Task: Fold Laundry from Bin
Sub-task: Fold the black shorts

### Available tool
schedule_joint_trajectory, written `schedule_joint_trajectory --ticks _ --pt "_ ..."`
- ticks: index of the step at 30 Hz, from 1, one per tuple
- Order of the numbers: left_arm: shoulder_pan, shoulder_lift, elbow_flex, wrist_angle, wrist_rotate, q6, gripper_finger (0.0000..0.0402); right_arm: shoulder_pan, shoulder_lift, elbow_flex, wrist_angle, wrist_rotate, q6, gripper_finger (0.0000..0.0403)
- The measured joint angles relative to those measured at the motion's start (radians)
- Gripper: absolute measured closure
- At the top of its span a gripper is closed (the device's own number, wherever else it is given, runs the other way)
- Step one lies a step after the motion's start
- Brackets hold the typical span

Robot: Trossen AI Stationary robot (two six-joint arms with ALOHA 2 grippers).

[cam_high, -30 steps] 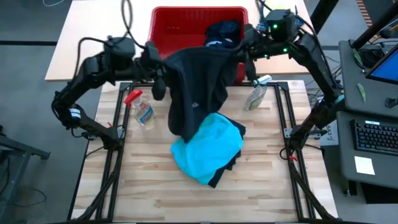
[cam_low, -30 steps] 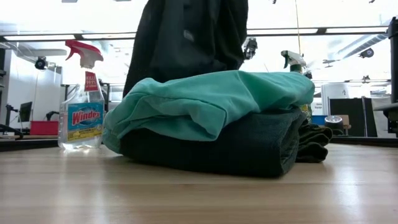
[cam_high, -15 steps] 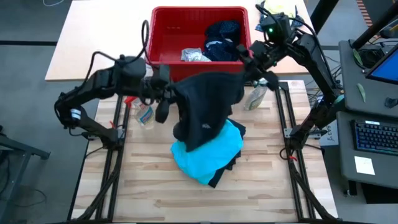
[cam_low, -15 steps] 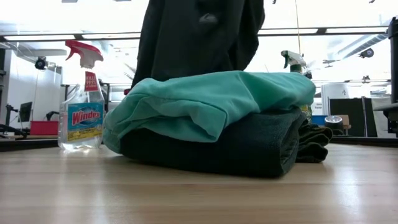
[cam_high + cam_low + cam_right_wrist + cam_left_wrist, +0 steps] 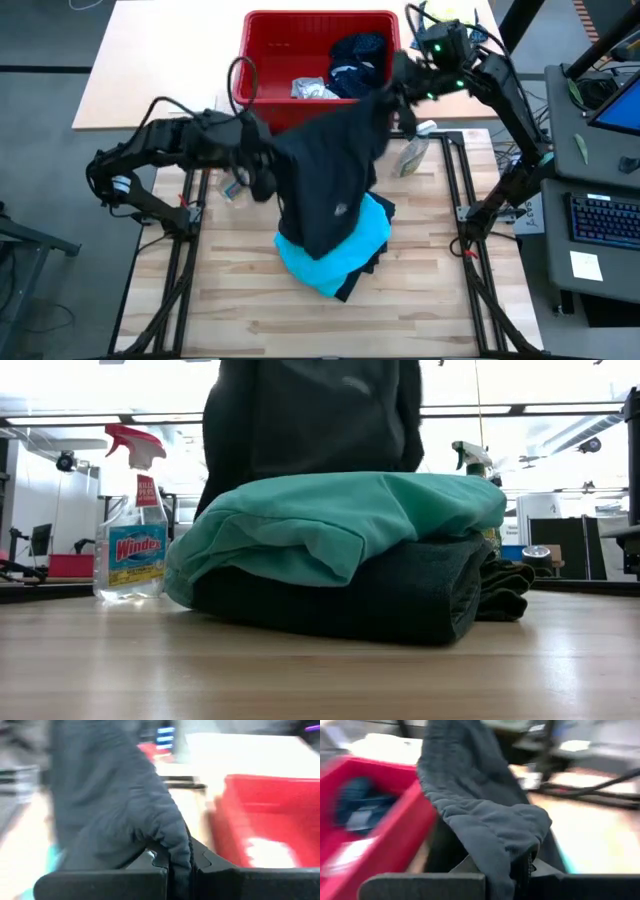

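A spray bottle (image 5: 131,525) with a red trigger and a blue label reading "Windex" stands at the left of the wooden table (image 5: 250,300), its lettering legible only in the low view; from above it is mostly hidden behind the left arm. The left gripper (image 5: 262,160), fingers clamped on one edge of a black garment (image 5: 325,180), holds the cloth above the table, and the left wrist view shows the fabric bunched between the dark fingers (image 5: 470,870). Below it a bright turquoise garment (image 5: 330,245) lies on a folded dark garment (image 5: 390,595) at mid-table; the low view alone shows this stacking edge-on. The red bin (image 5: 270,45), at the table's far edge, holds navy (image 5: 358,55) and light grey laundry (image 5: 312,89), seen from above and in the wrist views. The right gripper (image 5: 398,82) pinches the black garment's other edge beside the bin; a second spray bottle (image 5: 412,152) stands near it
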Motion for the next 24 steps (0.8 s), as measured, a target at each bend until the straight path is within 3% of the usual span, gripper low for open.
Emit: schedule_joint_trajectory --ticks 2,5,10,13,17,21,24 --pt "0.038 0.0 0.023 -0.012 -0.069 0.021 0.0401 -0.017 0.005 -0.002 0.051 0.044 0.038 0.0394" --pt "0.074 -0.002 0.073 -0.013 -0.087 -0.031 0.0401 -0.022 -0.001 -0.003 0.036 0.02 0.065 0.0394" --pt "0.055 0.015 0.116 -0.011 0.031 -0.146 0.0401 -0.02 -0.012 -0.004 -0.151 -0.01 0.078 0.0393" --pt "0.038 0.053 0.115 -0.012 0.043 -0.148 0.0401 -0.02 -0.011 -0.02 -0.171 -0.018 0.117 0.0384" --pt "0.033 0.12 0.114 -0.033 0.044 -0.104 0.0401 -0.014 -0.009 -0.055 -0.173 -0.136 0.124 0.0338" --pt "0.04 0.18 0.113 -0.092 0.046 -0.112 0.0401 -0.014 -0.004 -0.116 -0.173 -0.1 0.125 0.0274" --pt "0.061 0.206 0.113 -0.098 0.051 -0.133 0.0401 -0.014 -0.003 -0.167 -0.073 -0.087 0.141 0.0226"
